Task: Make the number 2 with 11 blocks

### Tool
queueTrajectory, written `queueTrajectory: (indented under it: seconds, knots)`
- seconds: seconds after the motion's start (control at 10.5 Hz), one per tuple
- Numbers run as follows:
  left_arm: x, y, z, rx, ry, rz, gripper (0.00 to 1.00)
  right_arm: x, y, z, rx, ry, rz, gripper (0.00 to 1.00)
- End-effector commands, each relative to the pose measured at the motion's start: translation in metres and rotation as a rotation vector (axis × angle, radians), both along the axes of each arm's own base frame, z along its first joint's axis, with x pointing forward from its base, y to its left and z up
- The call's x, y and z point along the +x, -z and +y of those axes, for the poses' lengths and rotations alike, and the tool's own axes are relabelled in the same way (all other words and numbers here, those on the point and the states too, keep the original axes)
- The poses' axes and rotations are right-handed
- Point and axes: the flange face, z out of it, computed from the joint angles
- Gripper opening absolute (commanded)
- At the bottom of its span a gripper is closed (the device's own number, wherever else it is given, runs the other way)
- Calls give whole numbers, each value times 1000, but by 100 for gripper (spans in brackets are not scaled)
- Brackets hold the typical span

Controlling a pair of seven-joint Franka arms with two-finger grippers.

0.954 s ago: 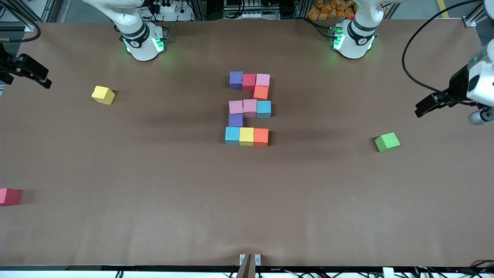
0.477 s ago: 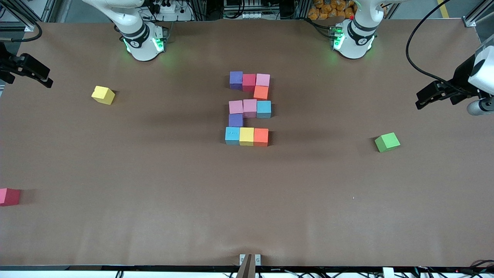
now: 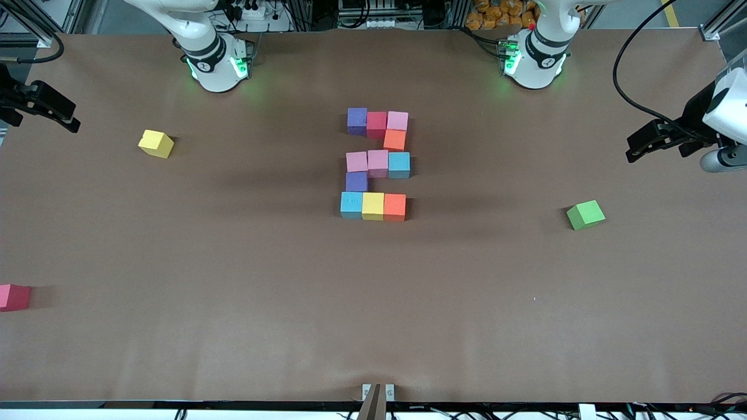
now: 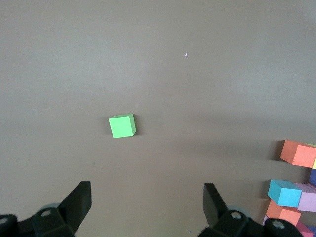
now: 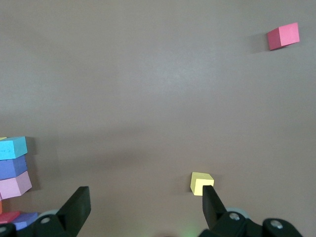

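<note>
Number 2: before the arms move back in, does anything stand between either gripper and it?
Nothing visible. Bare table separates the number 2 from the open left gripper and open right gripper; loose green cube and yellow cube lie aside.

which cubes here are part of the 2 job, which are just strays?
Job: number 2, eleven blocks, at the table's middle.
Strays: green cube toward the left arm's end; yellow cube and red cube toward the right arm's end.

Brown table (image 3: 233, 262), number 2 (image 3: 376, 163), loose yellow (image 3: 156, 143), red (image 3: 14, 297), green cubes (image 3: 585, 214)
</note>
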Motion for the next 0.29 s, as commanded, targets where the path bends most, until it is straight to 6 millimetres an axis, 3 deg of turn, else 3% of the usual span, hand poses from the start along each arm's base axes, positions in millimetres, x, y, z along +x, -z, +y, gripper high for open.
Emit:
queueTrajectory:
  seconds: [0.0, 0.19]
  knots:
    - [1, -5, -1, -9, 24, 8, 100, 0, -5, 1, 5, 13, 2, 100]
    - [3, -3, -2, -10, 26, 10, 100, 0, -5, 1, -2, 11, 2, 100]
